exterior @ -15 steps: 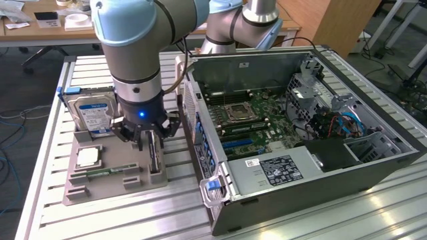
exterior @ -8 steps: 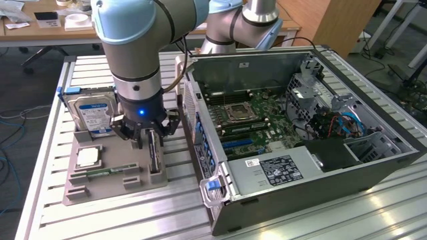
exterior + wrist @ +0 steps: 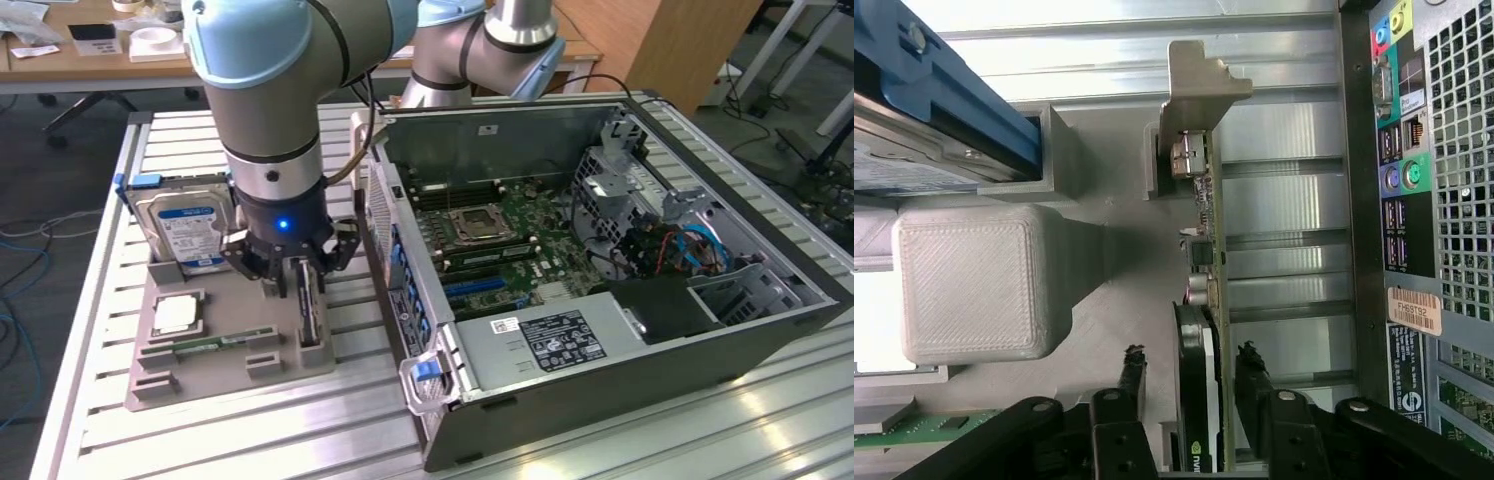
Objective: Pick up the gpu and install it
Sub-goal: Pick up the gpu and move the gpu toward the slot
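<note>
Slatted metal surface [image 3: 240,430] with desks behind, from the exterior view: grey holder tray [image 3: 214,375] toward that view's left, open computer case [image 3: 601,400] toward its right. Gripper [image 3: 296,272] poised low over the gpu [image 3: 310,315], standing on edge in a tray slot near a hard drive [image 3: 187,230]. From the wrist view: gripper [image 3: 1192,358] spread wide, fingers [image 3: 1133,375] straddling the gpu [image 3: 1199,320] with a gap on either side, clamping nothing; silver end bracket [image 3: 1192,95] at the card's far end.
</note>
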Robot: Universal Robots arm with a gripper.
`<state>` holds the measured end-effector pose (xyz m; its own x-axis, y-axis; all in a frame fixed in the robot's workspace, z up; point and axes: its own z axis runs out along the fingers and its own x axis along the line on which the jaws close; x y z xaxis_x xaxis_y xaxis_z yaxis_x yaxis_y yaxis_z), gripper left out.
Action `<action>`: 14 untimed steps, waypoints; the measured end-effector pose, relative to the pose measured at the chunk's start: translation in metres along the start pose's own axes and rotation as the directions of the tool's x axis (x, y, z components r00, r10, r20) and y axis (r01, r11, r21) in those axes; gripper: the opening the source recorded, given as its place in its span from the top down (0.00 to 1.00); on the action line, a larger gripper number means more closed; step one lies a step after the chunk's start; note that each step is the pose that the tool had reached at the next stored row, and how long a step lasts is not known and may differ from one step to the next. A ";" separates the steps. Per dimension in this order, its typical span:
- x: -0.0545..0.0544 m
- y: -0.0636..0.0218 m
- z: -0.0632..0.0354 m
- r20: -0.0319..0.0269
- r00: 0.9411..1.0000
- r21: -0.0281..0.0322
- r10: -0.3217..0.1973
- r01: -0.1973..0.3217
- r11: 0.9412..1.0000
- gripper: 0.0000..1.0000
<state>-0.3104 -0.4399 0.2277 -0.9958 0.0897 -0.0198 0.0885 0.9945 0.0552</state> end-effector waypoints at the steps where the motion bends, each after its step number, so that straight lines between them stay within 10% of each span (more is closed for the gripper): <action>1: 0.000 0.0000 0.0000 0.000 1.000 0.000 0.000 0.000 1.000 0.49; 14: 0.000 0.0001 -0.0014 0.000 1.000 0.000 0.000 0.000 1.000 0.61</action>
<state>-0.3104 -0.4399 0.2291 -0.9958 0.0897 -0.0199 0.0885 0.9945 0.0554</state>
